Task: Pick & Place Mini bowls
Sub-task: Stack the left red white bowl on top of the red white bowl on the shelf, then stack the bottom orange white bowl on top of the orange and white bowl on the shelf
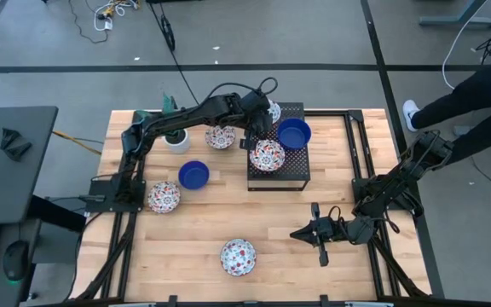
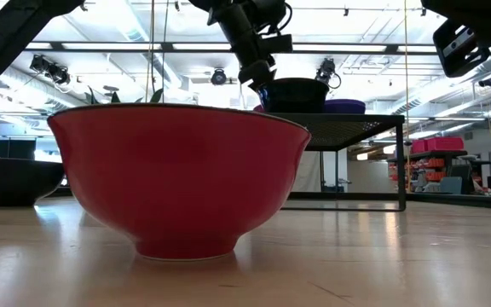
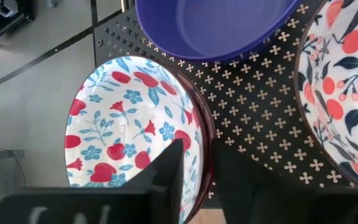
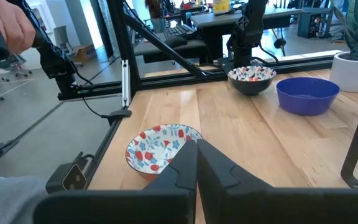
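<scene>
A black perforated stand in the middle of the table carries three mini bowls: a floral one at its left edge, a blue one, and a second floral one half hidden by my left arm. My left gripper reaches in from the table's left, slanting down. It is open astride the first floral bowl's rim, one finger inside and one outside. That bowl rests on the stand. My right gripper waits shut above the near right of the table. My left gripper has one finger inside the floral bowl and the other outside its rim. A strip of the bowl's inside shows between the inner finger and the rim. Whether the outer finger touches the bowl's wall, I cannot tell.
On the table lie more bowls: floral ones and a blue one. A white plant pot stands at the far left. A person stands beyond the table's right edge.
</scene>
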You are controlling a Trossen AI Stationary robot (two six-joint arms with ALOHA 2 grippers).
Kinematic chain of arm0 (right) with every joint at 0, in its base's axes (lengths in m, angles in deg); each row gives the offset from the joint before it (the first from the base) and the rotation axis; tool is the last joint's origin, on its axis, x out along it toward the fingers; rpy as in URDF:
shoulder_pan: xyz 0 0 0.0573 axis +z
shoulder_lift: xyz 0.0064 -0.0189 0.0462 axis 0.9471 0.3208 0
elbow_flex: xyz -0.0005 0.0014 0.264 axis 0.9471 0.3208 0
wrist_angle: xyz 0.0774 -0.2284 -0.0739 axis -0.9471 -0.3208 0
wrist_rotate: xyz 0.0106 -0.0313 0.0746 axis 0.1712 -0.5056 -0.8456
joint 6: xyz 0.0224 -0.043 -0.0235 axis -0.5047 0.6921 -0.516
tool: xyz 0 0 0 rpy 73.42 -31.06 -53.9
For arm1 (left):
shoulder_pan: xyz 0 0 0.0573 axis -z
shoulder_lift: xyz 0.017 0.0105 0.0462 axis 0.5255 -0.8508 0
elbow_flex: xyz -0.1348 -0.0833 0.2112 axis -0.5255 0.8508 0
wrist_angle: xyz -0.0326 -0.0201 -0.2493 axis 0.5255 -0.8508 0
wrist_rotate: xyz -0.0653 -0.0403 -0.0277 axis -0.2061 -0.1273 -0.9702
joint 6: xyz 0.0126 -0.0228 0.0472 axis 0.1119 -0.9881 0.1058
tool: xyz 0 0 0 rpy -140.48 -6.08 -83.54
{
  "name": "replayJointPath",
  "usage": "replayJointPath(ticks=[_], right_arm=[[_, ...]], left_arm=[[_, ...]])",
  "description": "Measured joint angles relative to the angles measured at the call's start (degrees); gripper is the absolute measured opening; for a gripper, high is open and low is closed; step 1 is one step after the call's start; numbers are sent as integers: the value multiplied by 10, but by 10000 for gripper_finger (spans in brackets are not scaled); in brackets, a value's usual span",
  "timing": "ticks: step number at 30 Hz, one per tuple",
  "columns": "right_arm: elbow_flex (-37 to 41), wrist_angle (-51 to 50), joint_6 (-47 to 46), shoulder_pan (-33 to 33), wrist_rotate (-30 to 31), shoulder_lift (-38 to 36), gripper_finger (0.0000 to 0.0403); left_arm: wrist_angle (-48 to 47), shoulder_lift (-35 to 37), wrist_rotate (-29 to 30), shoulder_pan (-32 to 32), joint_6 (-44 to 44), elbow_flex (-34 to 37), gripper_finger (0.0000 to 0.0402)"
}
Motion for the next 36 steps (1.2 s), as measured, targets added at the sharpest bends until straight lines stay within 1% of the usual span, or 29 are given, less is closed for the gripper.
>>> replayJointPath(ticks=[4, 6, 7, 10, 17, 20, 22, 25, 29, 32, 36], right_arm=[[0, 0, 0, 0, 0, 0, 13], [0, 0, 0, 0, 0, 0, 13], [0, 0, 0, 0, 0, 0, 13], [0, -2, 0, 0, 0, 0, 13], [0, -2, 0, 0, 0, 0, 13], [0, -2, 0, 0, 0, 0, 13], [0, -2, 0, 0, 0, 0, 13], [0, -2, 0, 0, 0, 0, 13], [0, -2, 0, 0, 0, 0, 13], [0, -3, 0, 0, 0, 0, 13], [0, -4, 0, 0, 0, 0, 13]], left_arm=[[-1, 4, -1, 3, -9, 0, 116], [2, 8, -6, 5, -10, 0, 120], [2, 11, -18, 5, -11, 0, 119], [4, 14, -55, 4, -14, 0, 103], [5, 9, -58, -8, -28, 0, 27], [4, 8, -59, -12, -33, 0, 7], [10, 6, -59, -12, -32, 0, 5], [17, 4, -59, -10, -32, 0, 14], [22, 18, -55, 1, -32, 0, 21], [8, 45, -38, 20, -43, 0, 20], [-33, 99, -10, 54, -44, 0, 7]])
